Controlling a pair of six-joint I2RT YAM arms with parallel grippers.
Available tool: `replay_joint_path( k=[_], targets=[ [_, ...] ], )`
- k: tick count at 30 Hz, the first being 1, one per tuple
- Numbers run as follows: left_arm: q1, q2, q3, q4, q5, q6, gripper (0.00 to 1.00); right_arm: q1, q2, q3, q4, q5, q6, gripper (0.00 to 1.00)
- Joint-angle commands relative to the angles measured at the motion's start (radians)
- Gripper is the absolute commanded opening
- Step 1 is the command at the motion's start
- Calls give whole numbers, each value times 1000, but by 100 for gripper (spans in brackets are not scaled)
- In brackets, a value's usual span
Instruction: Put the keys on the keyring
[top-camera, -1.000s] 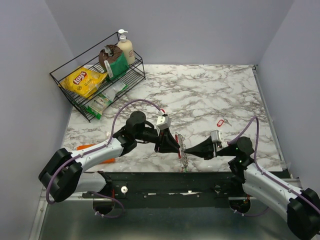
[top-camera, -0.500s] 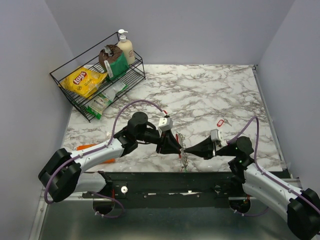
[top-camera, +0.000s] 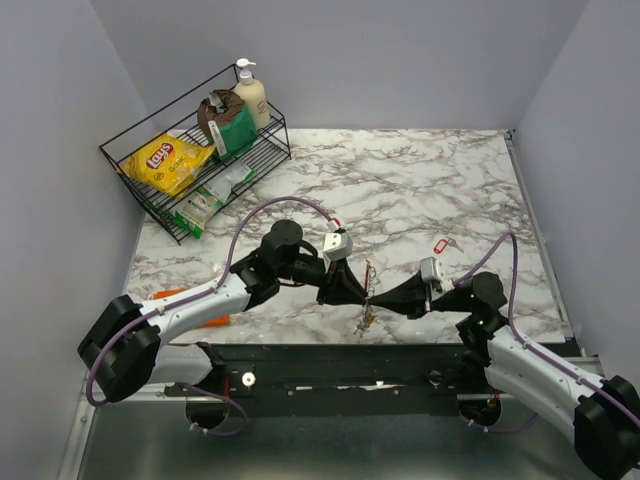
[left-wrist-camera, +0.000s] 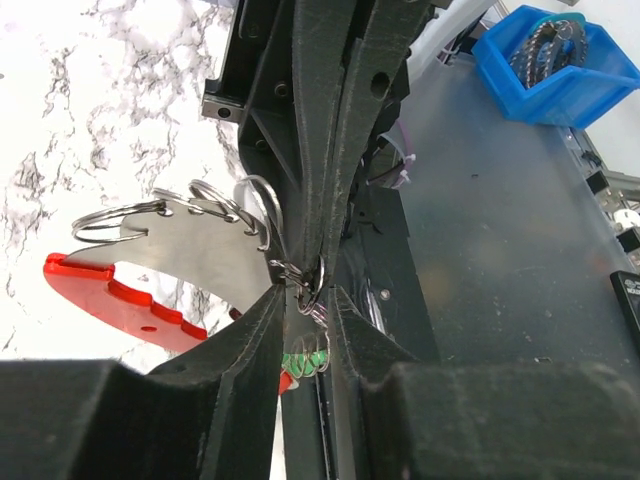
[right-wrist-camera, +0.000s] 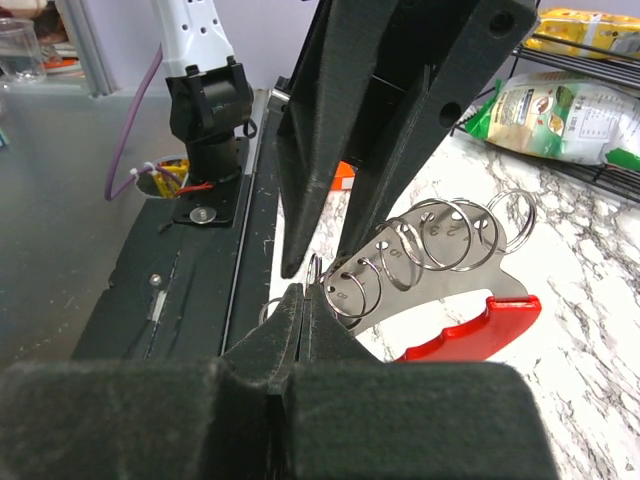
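The keyring (left-wrist-camera: 200, 255) is a silvery plate with several split rings and a red curved loop (left-wrist-camera: 110, 300). It hangs above the table's near edge between both grippers (top-camera: 366, 278). My left gripper (left-wrist-camera: 303, 298) is closing on the plate's ring end, seen from above (top-camera: 352, 290). My right gripper (right-wrist-camera: 312, 290) is shut on a small split ring (right-wrist-camera: 314, 268) at the plate's end hole, tip to tip with the left one (top-camera: 380, 297). Keys with green heads (left-wrist-camera: 305, 360) dangle below (top-camera: 365, 320). A red-tagged key (top-camera: 440, 245) lies on the table to the right.
A black wire rack (top-camera: 135, 190) with a chip bag, packets and a soap bottle stands at the back left. A flat orange packet (top-camera: 214, 322) lies under the left arm. The black base rail (top-camera: 330, 360) runs along the near edge.
The left arm has shifted a little to the right with the keyring, and the two gripper tips have closed up. The red loop still shows from above.
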Motion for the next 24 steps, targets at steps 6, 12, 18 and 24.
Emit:
replay_joint_path(
  k=[6, 12, 18, 24],
  targets=[
    [-32, 23, 58, -42, -24, 32, 15, 3, 11, 46, -15, 34, -1, 1],
    [-35, 30, 64, -70, -34, 35, 0, 3, 18, 55, -29, 40, 10, 2],
    [-35, 10, 46, -114, -71, 75, 0, 3, -27, 84, -120, 134, 30, 52],
    [-35, -17, 7, -99, -96, 92, 0, 3, -116, 116, -274, 321, 45, 78]
  ],
)
